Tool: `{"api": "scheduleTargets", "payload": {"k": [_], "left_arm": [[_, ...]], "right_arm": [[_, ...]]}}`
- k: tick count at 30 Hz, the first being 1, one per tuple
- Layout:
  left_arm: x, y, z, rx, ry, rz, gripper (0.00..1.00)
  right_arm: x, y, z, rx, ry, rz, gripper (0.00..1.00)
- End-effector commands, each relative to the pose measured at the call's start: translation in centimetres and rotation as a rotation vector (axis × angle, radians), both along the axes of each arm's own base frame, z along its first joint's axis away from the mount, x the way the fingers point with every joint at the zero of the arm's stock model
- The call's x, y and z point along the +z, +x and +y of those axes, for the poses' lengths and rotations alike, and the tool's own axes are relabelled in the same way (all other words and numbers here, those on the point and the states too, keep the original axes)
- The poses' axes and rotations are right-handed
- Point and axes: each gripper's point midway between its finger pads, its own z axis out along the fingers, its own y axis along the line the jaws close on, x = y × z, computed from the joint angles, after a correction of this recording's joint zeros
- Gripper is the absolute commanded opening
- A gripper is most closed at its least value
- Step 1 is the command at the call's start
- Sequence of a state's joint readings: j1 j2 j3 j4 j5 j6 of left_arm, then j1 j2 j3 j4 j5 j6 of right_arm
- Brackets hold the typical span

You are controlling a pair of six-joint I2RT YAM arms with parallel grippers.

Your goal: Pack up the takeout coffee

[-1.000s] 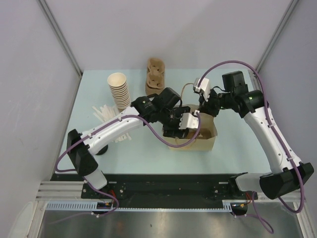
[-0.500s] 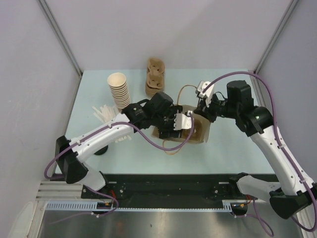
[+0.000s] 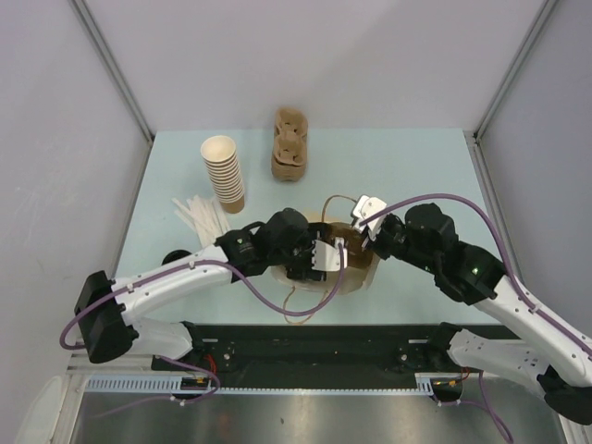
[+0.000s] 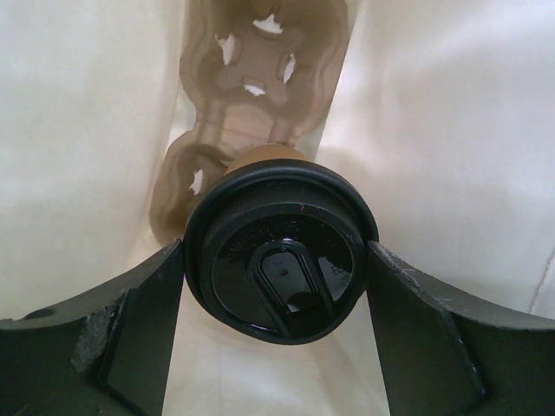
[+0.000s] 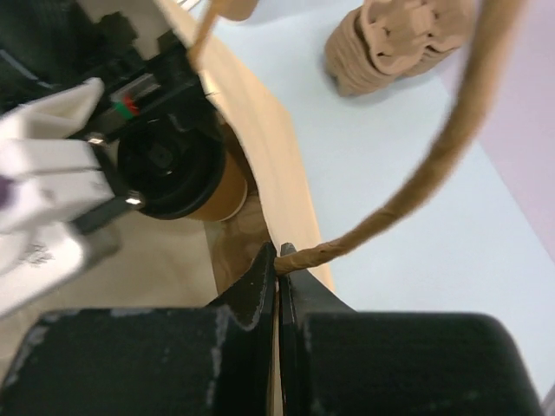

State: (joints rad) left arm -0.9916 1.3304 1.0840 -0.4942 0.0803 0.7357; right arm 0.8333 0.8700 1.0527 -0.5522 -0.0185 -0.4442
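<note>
Coffee (image 4: 282, 251) is held inside the bag (image 3: 359, 276), over the carrier (image 4: 260, 78) that lies on the bag floor. It is judged not yet seated in a well.

Left pincer (image 4: 276, 282) is clamped on the coffee. One finger is set against each side of the black lid rim, so the cup hangs upright and the lid is not levered off. The grip is taken from above, likely because the bag walls leave room for nothing else.

Right pincer (image 5: 279, 260) is pressed together on the bag rim, right where the handle (image 5: 416, 173) is rooted. The wall is judged to be pulled outward this way, so the mouth is kept open and the bag is stopped from sliding or tipping while the left arm reaches in.

The bag is stood at the near middle of the bench (image 3: 416, 176), between both arms. Spare carriers (image 3: 289, 146), the cup stack (image 3: 223, 171) and the straws (image 3: 199, 215) are parked well apart at the far and left side, out of the working path.

Writing: none readable. Some embossing is seen on the lid around the sip tab, but it is too faint to make out. No brand or print is seen on the bag, cup or carrier. Only red and green marks are seen on the left pincer body in the right wrist view, not text.
</note>
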Motion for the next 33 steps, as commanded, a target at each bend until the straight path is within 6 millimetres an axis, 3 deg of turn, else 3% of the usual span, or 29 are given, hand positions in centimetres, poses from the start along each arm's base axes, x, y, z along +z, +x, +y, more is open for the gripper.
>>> {"api": "scheduleTargets", "payload": {"k": [1, 7, 17, 25, 30, 33], "left_arm": [[1.9, 1.3, 0.1, 0.054, -0.090, -0.120, 0.32], [2.5, 2.6, 0.8, 0.128, -0.108, -0.190, 0.31], [2.1, 4.9, 1.5, 0.200, 0.003, -0.281, 0.28], [0.6, 5.1, 1.4, 0.204, 0.047, -0.265, 0.28], [1.0, 5.4, 0.6, 0.196, 0.004, -0.269, 0.27], [0.0, 5.2, 0.5, 0.174, 0.025, -0.243, 0.27]], "right_arm": [[3.7, 1.6, -1.0, -0.102, 0.091, -0.138, 0.00], [2.3, 0.3, 0.0, -0.032, 0.103, -0.071, 0.00], [1.4, -0.2, 0.8, -0.008, 0.113, -0.009, 0.00], [1.0, -0.1, 1.4, 0.007, 0.113, 0.012, 0.00], [0.7, -0.1, 1.5, 0.025, 0.120, 0.034, 0.00], [0.7, 0.3, 1.3, 0.026, 0.122, 0.037, 0.00]]}}
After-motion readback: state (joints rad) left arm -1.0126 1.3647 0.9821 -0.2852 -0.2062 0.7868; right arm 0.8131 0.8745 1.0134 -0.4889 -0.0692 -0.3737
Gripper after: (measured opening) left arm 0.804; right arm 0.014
